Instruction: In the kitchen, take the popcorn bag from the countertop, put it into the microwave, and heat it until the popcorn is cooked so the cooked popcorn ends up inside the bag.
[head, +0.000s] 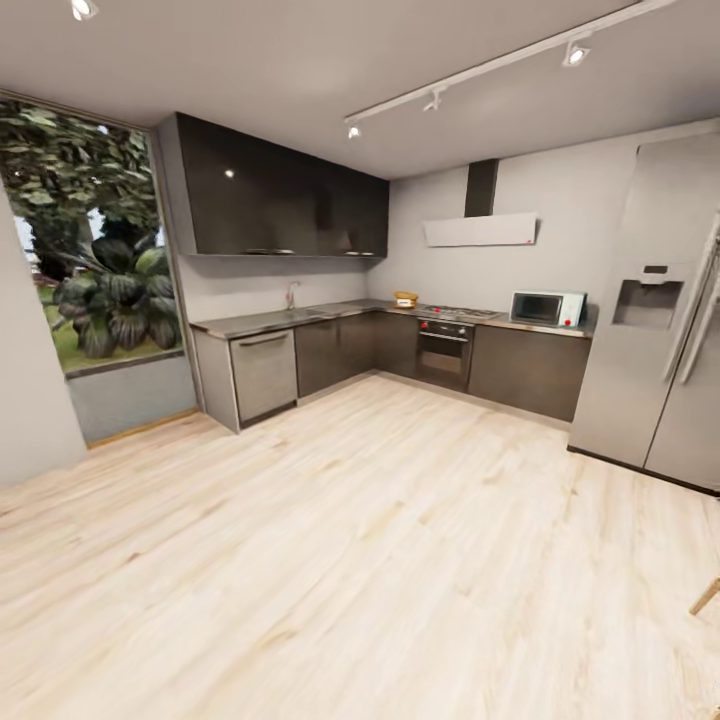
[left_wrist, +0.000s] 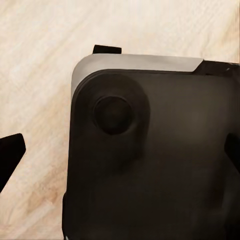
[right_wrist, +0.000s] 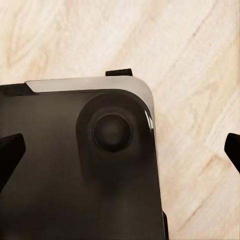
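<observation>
Both claws hang spread open over the robot's glossy black rounded base (left_wrist: 150, 165) and pale wood floor (head: 350, 560). Far ahead, tan popcorn bag (head: 405, 299) sits on grey steel countertop (head: 270, 321), left of boxy microwave (head: 546, 308).

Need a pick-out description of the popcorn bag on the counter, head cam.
Start at the silver double-door fridge and follow the grey steel countertop leftward past the pale microwave and gas hob. The small tan sack stands near the corner, alone bearing a white label.

On the countertop (head: 290, 321), the bag (head: 405, 299) stood left of the hob (head: 460, 314), the microwave (head: 546, 308) right of it.
</observation>
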